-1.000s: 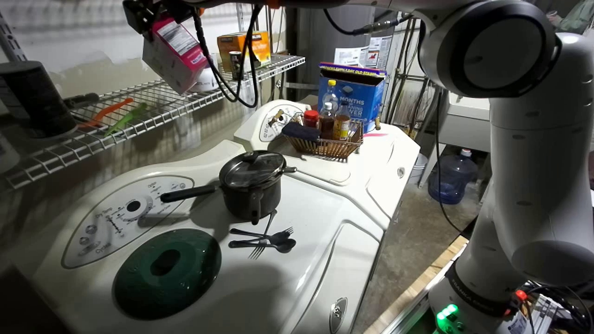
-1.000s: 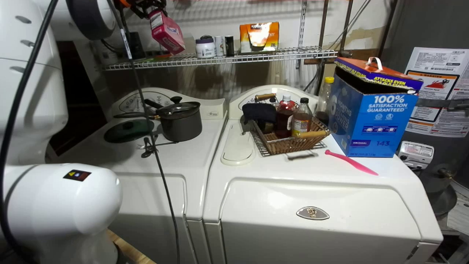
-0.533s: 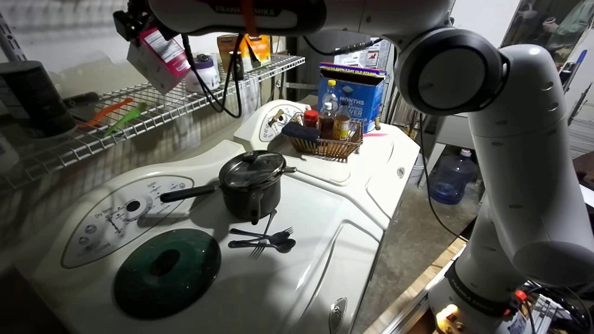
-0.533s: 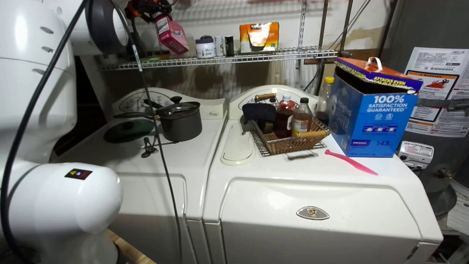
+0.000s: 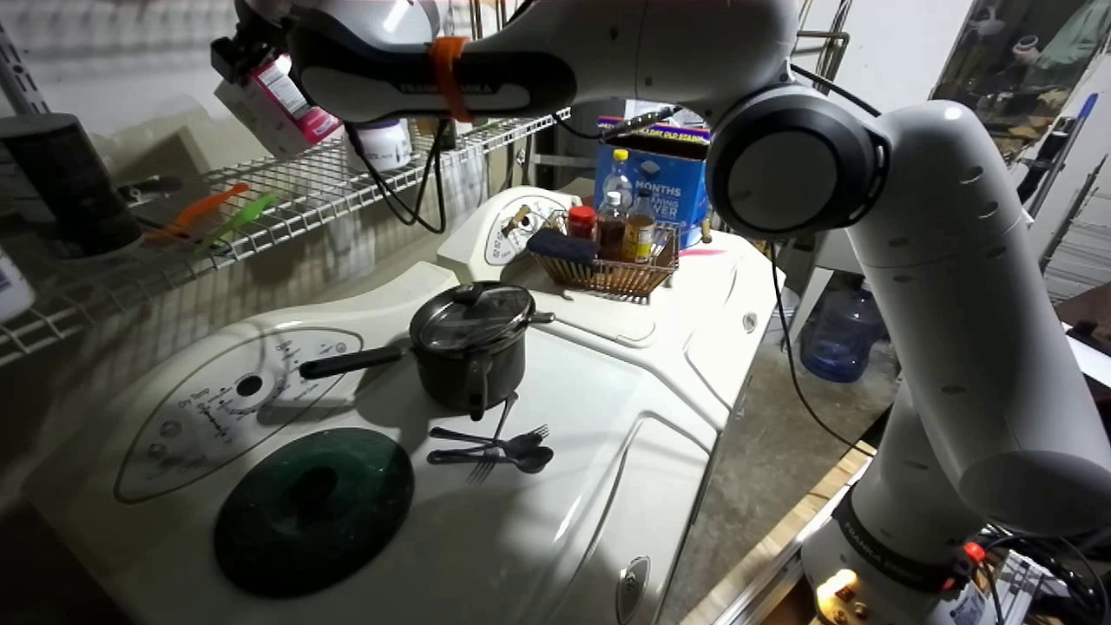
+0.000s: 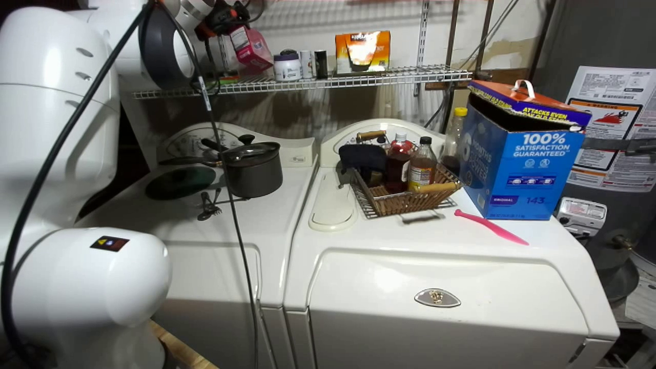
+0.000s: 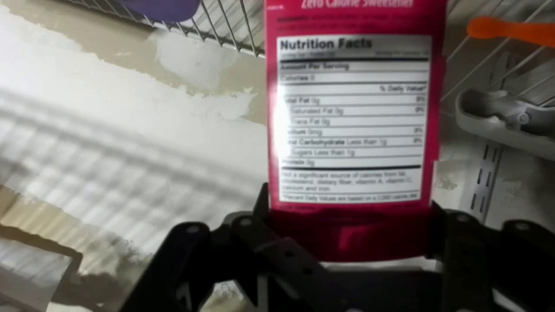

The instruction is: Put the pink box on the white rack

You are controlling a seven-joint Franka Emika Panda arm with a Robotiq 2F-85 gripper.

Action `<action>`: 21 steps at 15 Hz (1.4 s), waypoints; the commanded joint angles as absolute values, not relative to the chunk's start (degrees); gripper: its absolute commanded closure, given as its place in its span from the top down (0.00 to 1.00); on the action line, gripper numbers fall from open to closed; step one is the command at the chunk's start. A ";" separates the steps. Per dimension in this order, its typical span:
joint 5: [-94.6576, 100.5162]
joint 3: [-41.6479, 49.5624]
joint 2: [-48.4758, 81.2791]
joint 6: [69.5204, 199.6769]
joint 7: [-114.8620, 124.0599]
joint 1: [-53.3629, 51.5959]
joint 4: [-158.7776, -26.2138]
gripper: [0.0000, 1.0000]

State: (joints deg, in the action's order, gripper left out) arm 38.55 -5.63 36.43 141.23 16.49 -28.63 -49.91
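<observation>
Tool (image 7: 351, 219) around tilted pink box (image 6: 252, 49)

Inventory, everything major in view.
pink box: 1, pink, in gripper
white rack: 1, white, along wall
machines: 2, white, below rack
jar: 1, white, on rack
orange box: 1, orange, on rack
canister: 1, black, on rack
pot: 1, black, on machine
green lid: 1, green, beside pot
cutlery: several, dark, near pot
basket: 1, brown, on machine
bottles: 3, mixed, in or beside basket
blue box: 1, blue, beside basket
gripper: 1, black, holding pink box
arm: 1, white, beside machines
</observation>
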 commanded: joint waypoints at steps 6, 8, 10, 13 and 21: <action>36.58 -6.41 41.98 151.37 17.50 -27.71 -44.51 0.46; 34.07 -8.03 42.77 153.46 17.89 -26.92 -44.52 0.46; 31.59 -9.36 43.55 155.16 18.10 -26.27 -44.66 0.46; 29.33 -10.12 44.63 156.07 18.45 -25.90 -44.35 0.46; 28.72 -9.24 45.38 157.02 20.33 -25.58 -44.73 0.46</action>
State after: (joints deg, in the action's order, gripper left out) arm 29.43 -9.04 43.55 155.64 19.75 -25.75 -47.65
